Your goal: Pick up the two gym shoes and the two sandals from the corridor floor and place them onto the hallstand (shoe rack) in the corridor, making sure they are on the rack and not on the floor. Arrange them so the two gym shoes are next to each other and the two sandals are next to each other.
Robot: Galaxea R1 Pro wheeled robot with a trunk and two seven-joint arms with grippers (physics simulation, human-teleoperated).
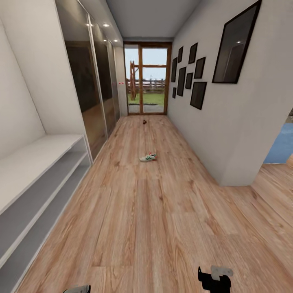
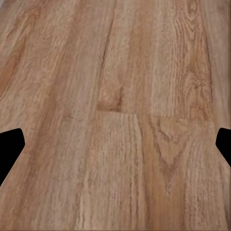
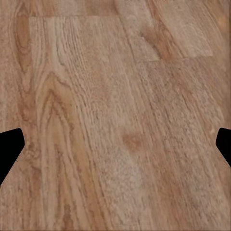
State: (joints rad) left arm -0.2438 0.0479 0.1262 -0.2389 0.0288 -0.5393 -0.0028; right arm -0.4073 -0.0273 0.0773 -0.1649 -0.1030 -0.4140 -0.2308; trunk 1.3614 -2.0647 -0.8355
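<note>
Our head view looks down the corridor; both wrist views face the floor (image 1: 162, 228) closely.

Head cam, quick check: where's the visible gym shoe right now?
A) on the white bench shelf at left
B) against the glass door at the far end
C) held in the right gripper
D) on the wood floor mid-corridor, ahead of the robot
D: the gym shoe lies on the corridor floor midway down, clear of the white bench, with nothing between the fingertips in the right wrist view.
</note>
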